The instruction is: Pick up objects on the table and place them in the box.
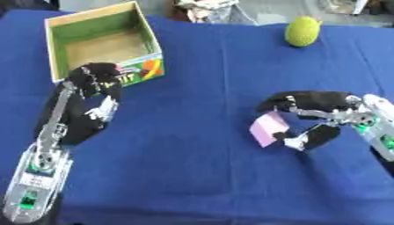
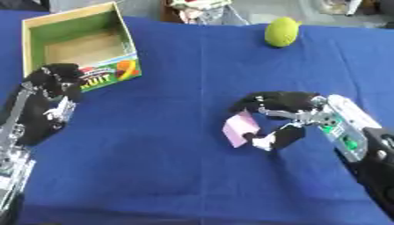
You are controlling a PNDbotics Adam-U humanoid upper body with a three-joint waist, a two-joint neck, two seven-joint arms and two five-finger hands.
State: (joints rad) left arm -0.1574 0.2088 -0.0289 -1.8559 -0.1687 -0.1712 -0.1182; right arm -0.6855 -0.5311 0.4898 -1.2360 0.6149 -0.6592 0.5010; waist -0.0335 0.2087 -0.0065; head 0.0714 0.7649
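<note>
A pink cube (image 1: 268,128) is being pinched by the right robot hand (image 1: 311,118) at 4 o'clock. The box (image 1: 54,52) at 10 o'clock looks empty. A green ball (image 1: 302,31) is waiting at 1 o'clock. The left robot hand (image 1: 96,94) is being held curled, holding nothing, beside the box.

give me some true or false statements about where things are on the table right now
1. The right hand is curled round the pink cube. True.
2. The yellow-green ball lies inside the box. False: it sits on the blue tablecloth, far right of the box.
3. The box is open at the top with nothing visible inside. True.
4. The left hand holds the pink cube. False: it holds nothing and sits just in front of the box.
</note>
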